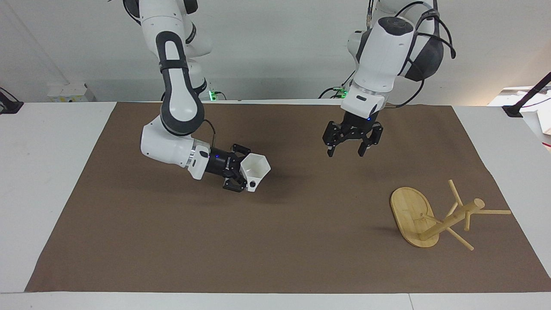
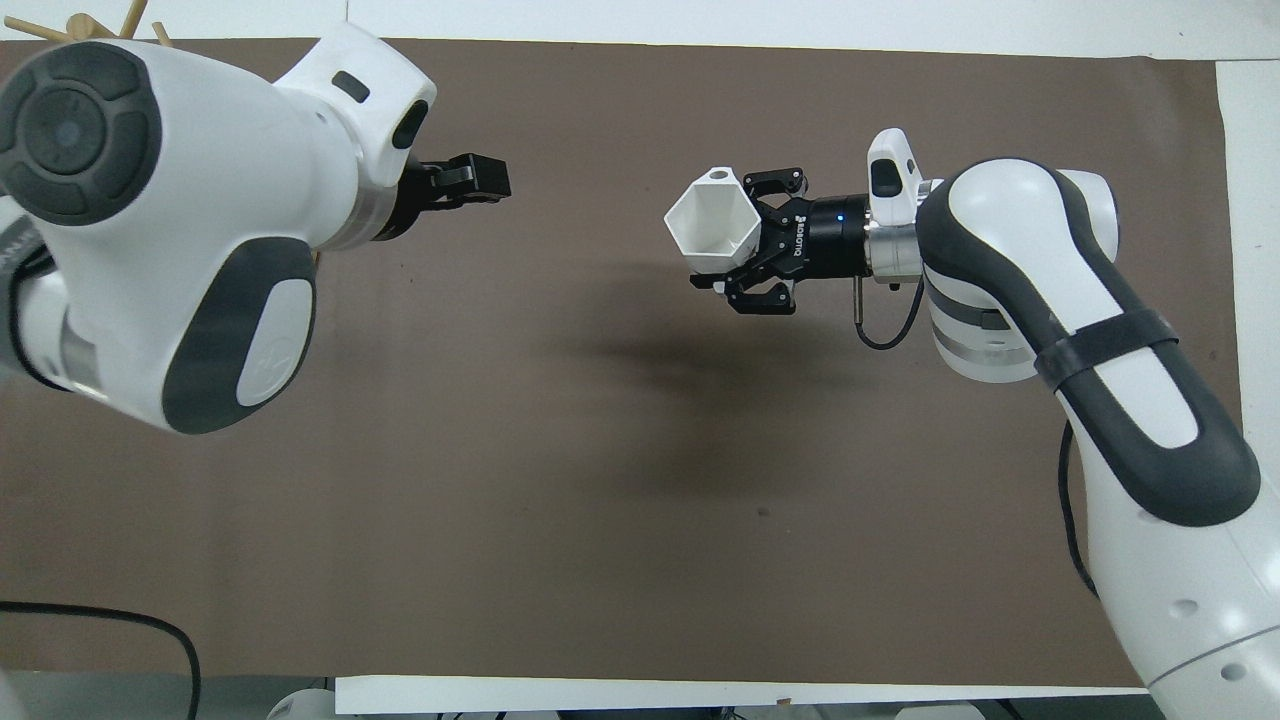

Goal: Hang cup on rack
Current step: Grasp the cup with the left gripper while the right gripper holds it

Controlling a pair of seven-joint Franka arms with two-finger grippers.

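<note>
Right hand [image 1: 239, 174] clamped on white faceted cup [image 1: 255, 168], raised over mid-desk [image 1: 275, 258], rim up, looped handle exposed, likely for pegging or handover. Left hand [image 1: 346, 151] open, empty, hanging nearby. Bamboo rack [image 1: 434, 215], oval base, thin angled pegs, near the edge farthest from the robots, at the left arm's end.

Open brown mat [image 1: 275, 241] lies between the right gripper [image 1: 242, 173], clamped on the cup [image 1: 255, 169], and the rack [image 1: 434, 217]; only the left gripper [image 1: 345, 151], fingers spread, hangs above the mat between them.
</note>
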